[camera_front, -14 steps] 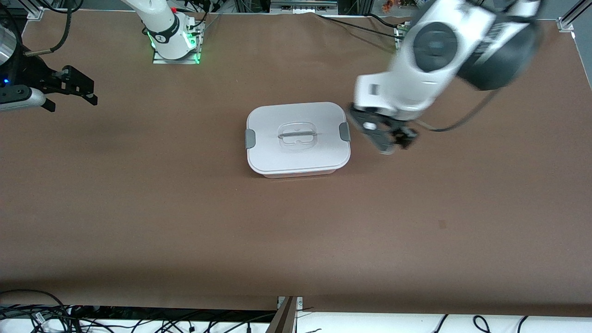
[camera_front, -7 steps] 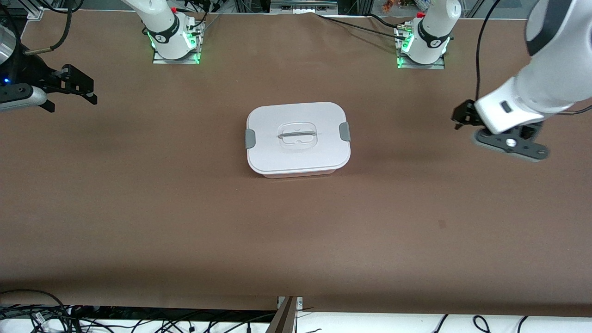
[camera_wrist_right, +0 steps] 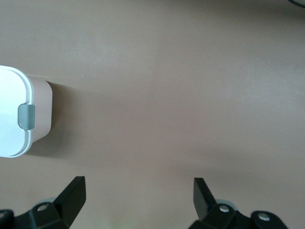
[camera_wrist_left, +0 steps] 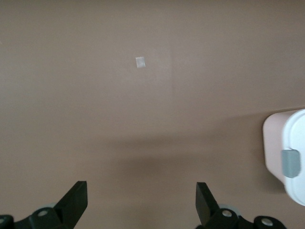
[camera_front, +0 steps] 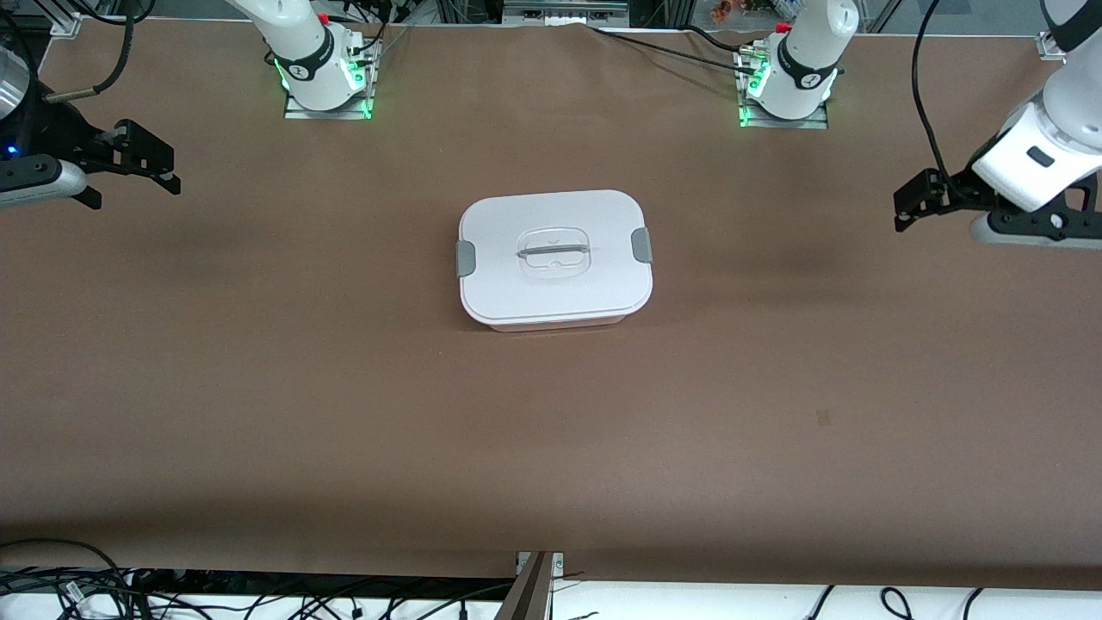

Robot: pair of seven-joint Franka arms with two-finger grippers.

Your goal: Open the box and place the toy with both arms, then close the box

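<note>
The box (camera_front: 555,258) stands in the middle of the table with its white lid on and both grey side clips (camera_front: 641,245) against the lid. The toy is out of view. My left gripper (camera_front: 934,215) is open and empty, up over bare table near the left arm's end, well apart from the box. My right gripper (camera_front: 138,194) is open and empty over the right arm's end and waits. The left wrist view shows the left gripper (camera_wrist_left: 141,200) over bare table with the box's end (camera_wrist_left: 286,152) at its edge. The right wrist view shows the right gripper (camera_wrist_right: 139,195) and the box's end (camera_wrist_right: 14,114).
Brown paper covers the table (camera_front: 344,413). A small square patch (camera_front: 824,418) lies on it nearer the front camera, toward the left arm's end; it also shows in the left wrist view (camera_wrist_left: 140,62). Both arm bases (camera_front: 325,73) stand along the edge farthest from the camera.
My left arm has swung away from beside the box's clip, out toward the left arm's end of the table. The box and my right arm have not moved.
</note>
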